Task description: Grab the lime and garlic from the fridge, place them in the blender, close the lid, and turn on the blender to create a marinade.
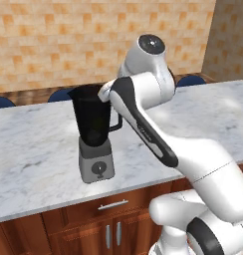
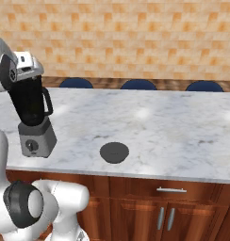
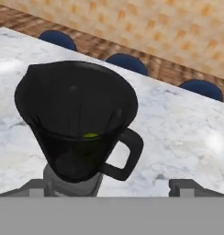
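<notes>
Two dark fingertips (image 3: 36, 185) are standing wide apart at the bottom of the hand view, so the gripper (image 3: 111, 187) is spread open and gripping nothing. Directly below and just ahead of it the blender (image 3: 79, 121) is sitting upright on the marble counter (image 2: 173, 122), its jug mouth uncovered and its handle pointing toward the right fingertip. Down inside the jug, a small green lime (image 3: 90, 135) is lying near the bottom. The lid (image 2: 114, 152) is resting flat on the counter well off to the gripper's right, apart from the blender. Beyond the counter's far edge, blue chairs (image 2: 138, 84) are lining up.
</notes>
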{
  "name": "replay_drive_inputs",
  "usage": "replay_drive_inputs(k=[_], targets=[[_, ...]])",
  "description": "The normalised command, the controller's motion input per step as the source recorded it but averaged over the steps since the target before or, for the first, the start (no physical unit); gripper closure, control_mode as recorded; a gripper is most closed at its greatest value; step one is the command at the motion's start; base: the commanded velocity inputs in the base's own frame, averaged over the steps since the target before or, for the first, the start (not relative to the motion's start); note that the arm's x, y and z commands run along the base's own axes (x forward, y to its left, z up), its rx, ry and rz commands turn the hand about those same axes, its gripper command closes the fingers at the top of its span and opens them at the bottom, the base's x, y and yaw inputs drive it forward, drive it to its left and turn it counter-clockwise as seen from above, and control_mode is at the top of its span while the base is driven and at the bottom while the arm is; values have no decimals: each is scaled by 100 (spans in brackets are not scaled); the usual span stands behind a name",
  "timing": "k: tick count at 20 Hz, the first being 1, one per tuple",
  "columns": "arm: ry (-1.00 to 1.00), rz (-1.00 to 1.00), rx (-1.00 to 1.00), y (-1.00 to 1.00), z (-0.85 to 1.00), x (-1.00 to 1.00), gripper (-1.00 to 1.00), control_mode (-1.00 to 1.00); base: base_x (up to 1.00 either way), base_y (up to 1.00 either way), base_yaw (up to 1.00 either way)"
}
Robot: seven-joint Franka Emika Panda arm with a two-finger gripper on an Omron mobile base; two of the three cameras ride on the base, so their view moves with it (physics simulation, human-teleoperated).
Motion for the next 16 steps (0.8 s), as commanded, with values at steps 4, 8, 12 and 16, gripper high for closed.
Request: replay_drive_inputs(k=[4,8,12,16], targets=[[-1,-9,12,-100,-10,-38,-100,-100,0,0,0],[2,-15,21,-100,-6,-36,-100,-100,0,0,0],[16,-19,17,-100,-40,-17,-100,-100,0,0,0],[26,-20,10,-100,-63,-1,-100,-100,0,0,0]])
